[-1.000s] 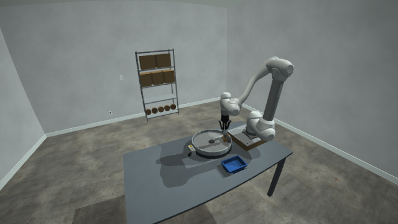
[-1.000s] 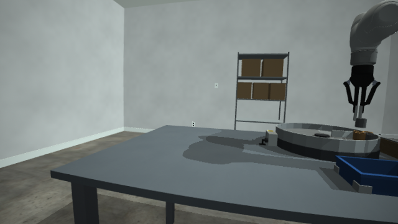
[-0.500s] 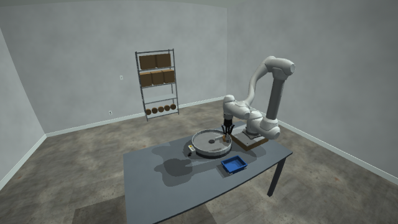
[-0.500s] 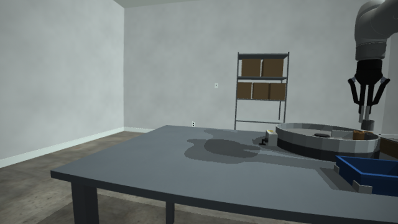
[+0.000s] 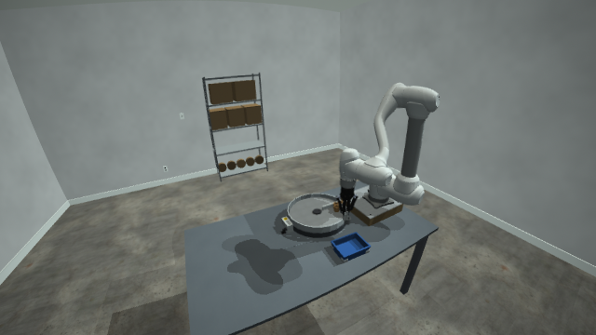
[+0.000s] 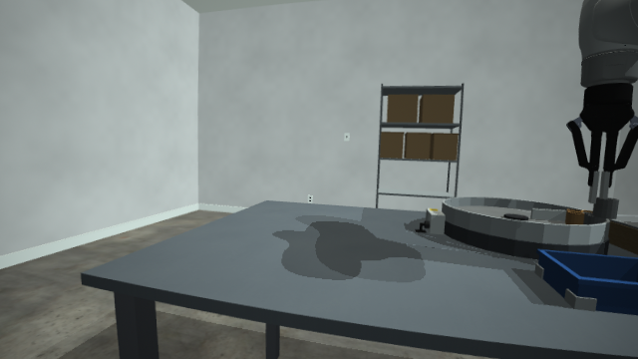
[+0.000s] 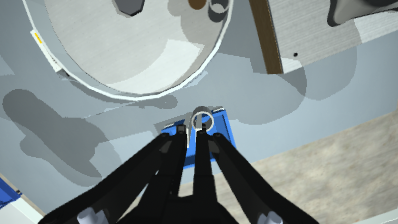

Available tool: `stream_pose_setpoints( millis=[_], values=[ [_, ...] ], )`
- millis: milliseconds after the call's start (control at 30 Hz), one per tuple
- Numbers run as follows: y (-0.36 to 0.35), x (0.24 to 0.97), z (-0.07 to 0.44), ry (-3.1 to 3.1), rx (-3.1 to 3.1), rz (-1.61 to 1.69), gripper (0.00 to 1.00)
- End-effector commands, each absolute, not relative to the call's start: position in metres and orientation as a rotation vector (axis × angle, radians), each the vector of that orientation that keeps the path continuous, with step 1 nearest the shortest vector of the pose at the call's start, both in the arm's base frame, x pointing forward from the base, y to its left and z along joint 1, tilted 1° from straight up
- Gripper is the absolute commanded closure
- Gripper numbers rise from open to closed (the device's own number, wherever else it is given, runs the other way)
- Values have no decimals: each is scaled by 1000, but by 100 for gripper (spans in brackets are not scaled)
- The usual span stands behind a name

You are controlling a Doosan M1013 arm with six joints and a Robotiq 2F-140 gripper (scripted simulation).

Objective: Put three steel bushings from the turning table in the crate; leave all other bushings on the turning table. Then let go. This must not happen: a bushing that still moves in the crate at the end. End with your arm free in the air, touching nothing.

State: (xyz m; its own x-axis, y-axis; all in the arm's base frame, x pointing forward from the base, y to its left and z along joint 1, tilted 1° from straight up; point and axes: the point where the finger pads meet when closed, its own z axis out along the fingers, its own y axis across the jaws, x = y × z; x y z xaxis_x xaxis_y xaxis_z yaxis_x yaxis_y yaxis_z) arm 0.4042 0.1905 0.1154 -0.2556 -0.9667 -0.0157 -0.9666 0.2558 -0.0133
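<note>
My gripper point(image 5: 346, 211) is shut on a grey steel bushing point(image 7: 202, 120) and holds it by its wall, out past the near rim of the round turning table point(image 5: 317, 214). In the side view the bushing point(image 6: 605, 205) hangs under the fingertips point(image 6: 600, 191) at the table's right edge. In the wrist view the blue crate point(image 7: 220, 132) lies right beneath the held bushing. The crate point(image 5: 350, 245) stands on the table in front of the turning table and looks empty. An orange bushing point(image 7: 196, 4) and a steel one point(image 7: 218, 6) sit on the turning table point(image 7: 130, 45).
The arm's wooden base plate point(image 5: 377, 211) lies right of the turning table. A small white control box point(image 5: 286, 221) sits at the turning table's left. A metal shelf point(image 5: 235, 126) with boxes stands at the back wall.
</note>
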Motion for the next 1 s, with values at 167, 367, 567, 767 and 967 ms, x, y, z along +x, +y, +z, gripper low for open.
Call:
stream_pose_setpoints(
  millis=[167,367,567,767,967],
  values=[
    [258,423,114,2476,-1900,-15,100],
    [290,431,114,2476,-1900,-15,100],
    [296,432,114,2476,-1900,-15,100],
    [296,432,114,2476,-1900,-15,100],
    [296,432,114,2476,-1900,-15,100]
  ],
)
